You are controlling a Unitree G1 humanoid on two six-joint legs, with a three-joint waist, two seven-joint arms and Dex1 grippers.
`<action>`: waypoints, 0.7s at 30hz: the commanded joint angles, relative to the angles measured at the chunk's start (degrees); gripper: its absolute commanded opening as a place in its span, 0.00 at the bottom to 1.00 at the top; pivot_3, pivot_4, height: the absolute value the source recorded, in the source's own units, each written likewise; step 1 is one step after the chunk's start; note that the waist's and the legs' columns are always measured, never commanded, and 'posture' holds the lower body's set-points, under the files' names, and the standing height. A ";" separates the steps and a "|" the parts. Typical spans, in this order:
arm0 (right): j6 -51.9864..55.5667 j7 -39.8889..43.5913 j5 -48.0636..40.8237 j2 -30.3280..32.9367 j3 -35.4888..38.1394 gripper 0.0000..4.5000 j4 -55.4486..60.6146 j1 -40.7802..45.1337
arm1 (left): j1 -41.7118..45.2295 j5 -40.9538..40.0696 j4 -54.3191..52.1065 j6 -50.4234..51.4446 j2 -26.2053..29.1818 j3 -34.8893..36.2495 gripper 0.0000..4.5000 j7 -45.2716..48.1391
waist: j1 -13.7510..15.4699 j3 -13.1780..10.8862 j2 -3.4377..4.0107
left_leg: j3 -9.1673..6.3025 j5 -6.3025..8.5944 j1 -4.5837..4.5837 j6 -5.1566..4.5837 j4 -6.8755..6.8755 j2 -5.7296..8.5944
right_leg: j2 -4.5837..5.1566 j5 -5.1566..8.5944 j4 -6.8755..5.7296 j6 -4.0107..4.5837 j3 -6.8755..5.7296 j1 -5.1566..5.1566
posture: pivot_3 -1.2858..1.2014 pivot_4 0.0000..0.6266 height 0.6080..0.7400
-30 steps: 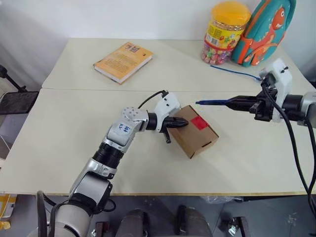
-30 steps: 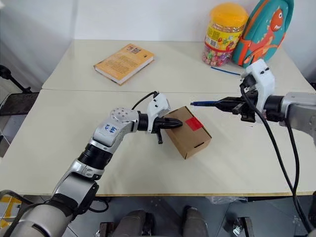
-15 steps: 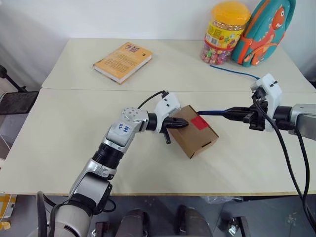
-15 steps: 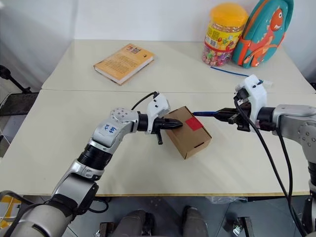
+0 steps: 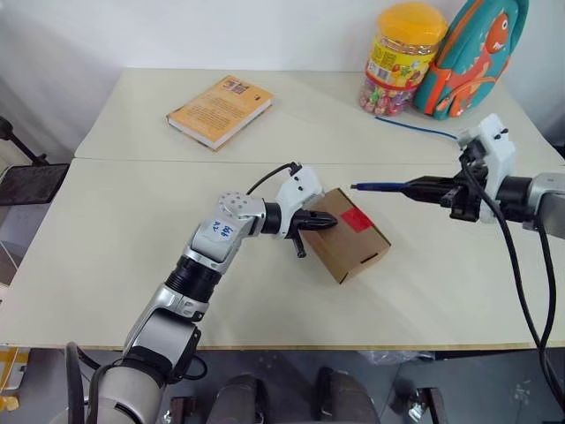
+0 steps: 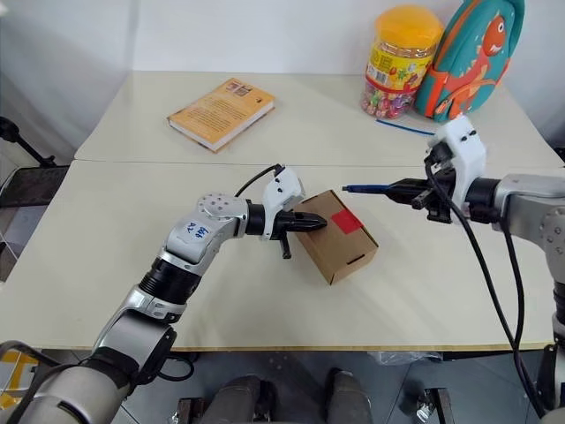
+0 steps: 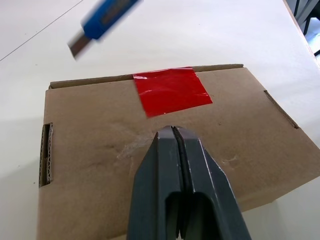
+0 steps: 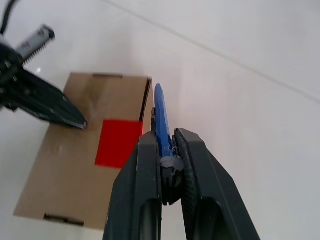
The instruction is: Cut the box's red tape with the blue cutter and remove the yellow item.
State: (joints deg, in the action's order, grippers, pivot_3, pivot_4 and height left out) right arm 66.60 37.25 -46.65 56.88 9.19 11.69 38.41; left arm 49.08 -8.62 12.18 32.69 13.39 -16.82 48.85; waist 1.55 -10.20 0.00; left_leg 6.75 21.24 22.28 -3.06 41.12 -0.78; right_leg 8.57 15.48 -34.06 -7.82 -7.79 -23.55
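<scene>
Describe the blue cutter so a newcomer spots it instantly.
Start at the brown box mid-table with its red tape. Above and behind its far edge, the right pincer grips the blue cutter, a slim pen-like stick, unlike the thin blue cable lying near the candy jar.

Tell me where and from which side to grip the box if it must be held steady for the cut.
Grip the box across its short end nearest the left gripper, coming in from the robot's left. That end already has the shut left gripper on top of it, and it keeps fingers clear of the red tape and the blue cutter on the far side.
</scene>
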 commanded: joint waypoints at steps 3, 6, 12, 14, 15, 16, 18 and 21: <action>1.32 0.23 -0.90 -1.22 1.56 0.03 3.14 -1.24 | -0.93 0.23 -0.14 0.79 -0.45 -0.76 0.00 -0.01 | 0.02 0.00 0.00 | 0.00 0.00 0.00 0.00 0.00 0.01 | 0.00 0.00 -0.02 0.00 -0.01 0.00 | 0.52 0.24 1.00; 1.42 0.18 -0.40 -1.67 1.63 0.03 4.08 -2.99 | -0.96 0.27 -0.25 0.92 -0.46 -0.84 0.00 -0.03 | 0.02 0.00 0.00 | 0.00 0.00 0.00 0.00 0.01 0.02 | 0.00 0.00 -0.02 0.00 0.00 0.00 | 0.52 0.24 1.00; 1.62 -0.07 -0.01 -1.52 1.82 0.03 5.08 -4.64 | -0.83 0.35 -0.06 0.98 -0.18 -0.85 0.00 0.22 | -0.02 0.01 0.01 | 0.01 0.00 -0.03 0.00 0.01 0.03 | 0.00 0.00 -0.04 0.00 0.00 0.00 | 0.52 0.24 1.00; 1.71 0.06 0.14 -1.13 1.86 0.03 5.30 -4.80 | -0.83 0.47 -0.01 0.92 -0.12 -0.98 0.00 0.27 | -0.04 0.01 0.02 | 0.01 0.00 -0.03 0.00 0.01 0.04 | 0.00 0.00 -0.04 0.00 0.01 0.00 | 0.52 0.24 1.00; 2.00 0.32 0.15 -0.69 1.78 0.03 5.44 -4.71 | -0.82 0.65 0.02 0.94 -0.05 -1.23 0.00 0.35 | -0.03 0.01 0.01 | 0.01 0.00 -0.03 0.00 0.01 0.03 | 0.00 0.00 -0.04 0.00 0.01 0.00 | 0.52 0.24 1.00; 2.50 0.66 -0.02 -0.21 1.69 0.03 5.54 -4.48 | -0.75 0.95 0.06 0.92 0.07 -1.60 0.00 0.44 | -0.02 0.01 0.02 | 0.01 0.00 -0.03 0.00 0.01 0.04 | 0.00 0.00 -0.04 0.00 0.01 0.00 | 0.52 0.24 1.00; 4.02 1.41 -0.72 0.69 1.33 0.03 5.62 -3.63 | -0.61 1.70 0.23 0.99 0.35 -2.58 0.00 0.66 | -0.02 0.01 0.02 | 0.00 0.00 -0.03 0.00 0.01 0.03 | 0.00 0.00 -0.04 0.00 0.01 0.00 | 0.52 0.24 1.00; 7.87 2.43 -2.45 1.13 0.56 0.03 4.50 -0.49 | -0.04 3.59 0.90 1.41 1.03 -5.05 0.00 1.08 | -0.03 0.02 0.03 | 0.01 0.00 -0.05 0.00 0.01 0.03 | 0.00 0.00 -0.04 0.00 0.02 0.02 | 0.52 0.24 1.00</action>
State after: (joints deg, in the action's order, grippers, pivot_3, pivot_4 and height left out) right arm 72.32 38.13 -46.91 56.87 9.29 15.38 36.20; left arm 49.54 -7.28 11.84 32.81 13.97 -18.72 49.31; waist 1.51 -10.19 0.03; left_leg 6.76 21.24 22.21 -3.06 41.13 -0.76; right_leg 8.57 15.48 -34.11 -7.82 -7.77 -23.52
